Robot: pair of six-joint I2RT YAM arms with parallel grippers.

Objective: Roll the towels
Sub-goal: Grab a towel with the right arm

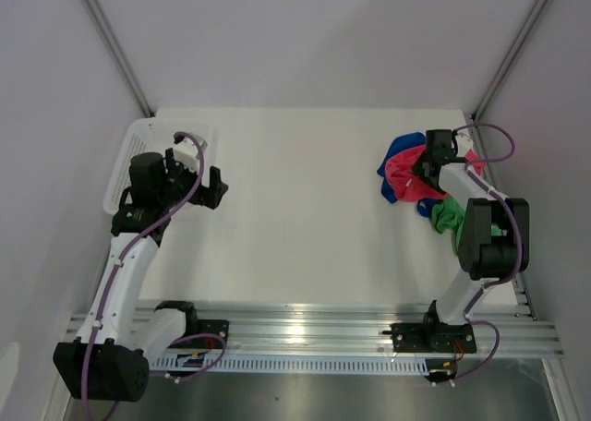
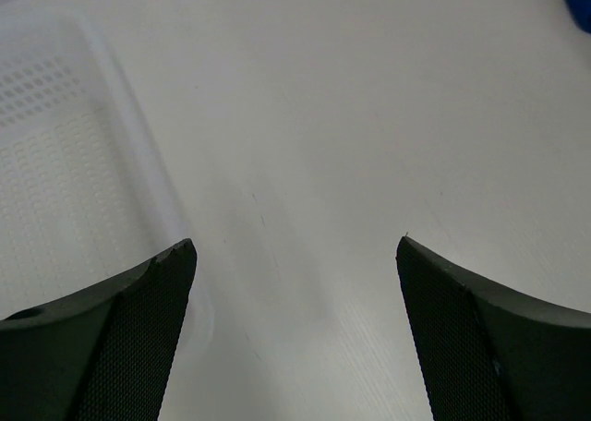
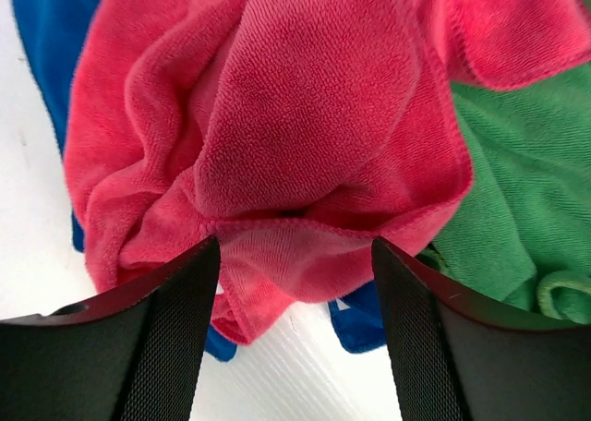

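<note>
Three towels lie bunched in a heap at the table's right side: a pink-red one [image 1: 406,176] on top, a royal blue one [image 1: 397,153] under it, and a green one [image 1: 450,216] nearer the right arm. My right gripper [image 1: 427,162] hovers over the heap. In the right wrist view its jaws [image 3: 294,250] stand open above the pink-red towel [image 3: 305,98], with the blue towel [image 3: 42,33] to the left and the green towel [image 3: 517,181] to the right. My left gripper [image 1: 214,188] is open above bare table [image 2: 295,255], holding nothing.
A white mesh basket [image 1: 129,158] sits at the table's left edge, just left of my left gripper, and its rim [image 2: 138,116] shows in the left wrist view. Grey walls enclose the table on three sides.
</note>
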